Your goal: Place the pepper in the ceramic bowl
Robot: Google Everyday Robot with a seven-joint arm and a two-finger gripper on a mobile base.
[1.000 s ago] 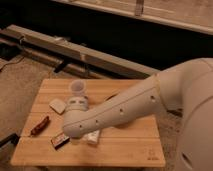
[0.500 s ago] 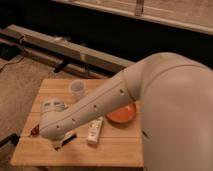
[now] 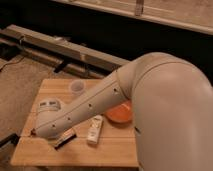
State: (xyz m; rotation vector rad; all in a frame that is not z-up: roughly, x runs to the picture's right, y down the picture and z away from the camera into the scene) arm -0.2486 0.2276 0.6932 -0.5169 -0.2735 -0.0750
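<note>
Gripper [image 3: 41,130] is at the arm's low end, over the table [image 3: 115,150] near its view-left edge, mostly hidden by the wrist. Jaws are open, nothing held. Pepper [image 3: 33,131] shows only as a red sliver on the gripper's view-left side, lying on the table, prob. right at the jaws; can't tell if touching. Bowl [image 3: 120,114] is well off to the gripper's view-right, partly behind the arm. Cup [image 3: 76,87] is up and right of the gripper, farther back. Dark bar [image 3: 65,139] lies just right of the gripper. White pack [image 3: 95,129] is beyond it, betw. gripper and bowl.

Step in hand: the grasp, not yet done. To do it well:
- Set jaws across the pepper's thin axis, not along it.
- Go down to table level. It's slender and lies flat, so a high pinch likely slips off.
- Close gently; prob. light and easy to squirt out.
- Mind the table edge: a sideways nudge could roll it off.
- Keep clear of the bar while closing.
- After the lift, go high enough to pass over bar + pack, carry right, and release low over the bowl centre so it can't skid off the glossy rim.
</note>
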